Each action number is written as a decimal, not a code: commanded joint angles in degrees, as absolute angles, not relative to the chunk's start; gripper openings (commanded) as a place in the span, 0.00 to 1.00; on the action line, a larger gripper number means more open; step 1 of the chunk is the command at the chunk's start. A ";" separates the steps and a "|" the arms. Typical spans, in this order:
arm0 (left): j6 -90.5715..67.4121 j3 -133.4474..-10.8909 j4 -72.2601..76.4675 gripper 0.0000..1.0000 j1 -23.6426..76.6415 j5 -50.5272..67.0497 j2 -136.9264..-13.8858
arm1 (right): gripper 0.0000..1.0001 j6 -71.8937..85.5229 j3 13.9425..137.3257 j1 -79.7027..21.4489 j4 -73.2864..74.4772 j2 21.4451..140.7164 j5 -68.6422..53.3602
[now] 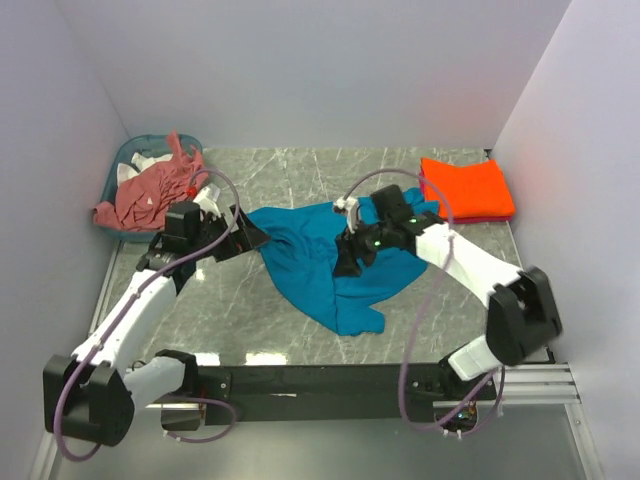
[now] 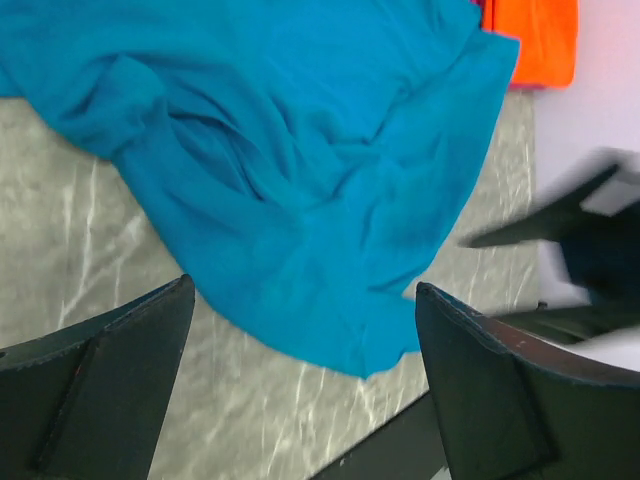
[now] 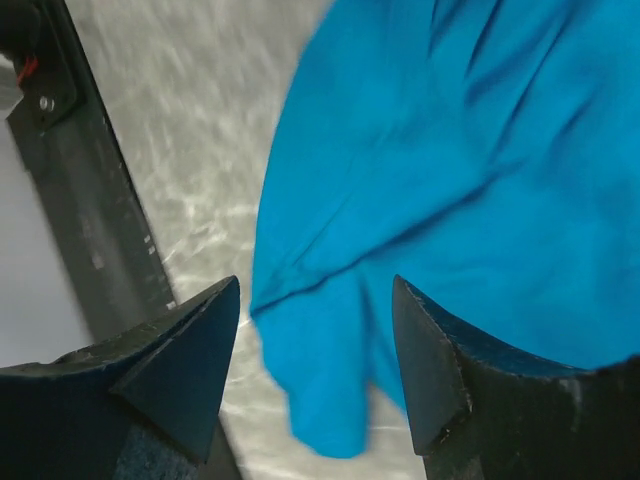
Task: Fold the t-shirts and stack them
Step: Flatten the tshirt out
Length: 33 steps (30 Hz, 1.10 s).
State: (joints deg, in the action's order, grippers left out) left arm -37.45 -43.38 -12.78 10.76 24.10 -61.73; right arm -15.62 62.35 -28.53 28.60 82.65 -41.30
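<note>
A teal-blue t-shirt (image 1: 320, 265) lies crumpled and spread on the marble table's middle. My left gripper (image 1: 255, 237) hovers at its left edge, jaws wide apart and empty; in the left wrist view the shirt (image 2: 300, 170) lies beyond the left gripper (image 2: 305, 290). My right gripper (image 1: 350, 262) is over the shirt's middle. In the right wrist view it (image 3: 316, 285) stands open, with a loose fold of the shirt (image 3: 440, 170) below the gap, not pinched. An orange t-shirt (image 1: 467, 188) lies folded at the back right. A salmon-pink t-shirt (image 1: 150, 190) spills from the basket.
A teal plastic basket (image 1: 120, 165) sits in the back left corner. Pale walls close the table on three sides. A black rail (image 1: 330, 380) runs along the near edge between the arm bases. The orange shirt (image 2: 535, 40) shows in the left wrist view's top right.
</note>
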 commanded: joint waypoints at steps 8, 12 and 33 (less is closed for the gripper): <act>-23.47 -50.01 -21.00 1.00 11.69 5.99 -42.37 | 0.63 -2.20 68.46 -33.39 26.10 100.35 -32.71; -20.31 -47.65 -22.41 0.99 11.60 2.03 -39.29 | 0.61 -1.85 69.08 -34.72 26.10 102.48 -29.62; -19.16 -40.43 -19.95 0.99 11.60 2.02 -32.43 | 0.16 -4.91 72.33 -39.81 28.92 104.77 -21.54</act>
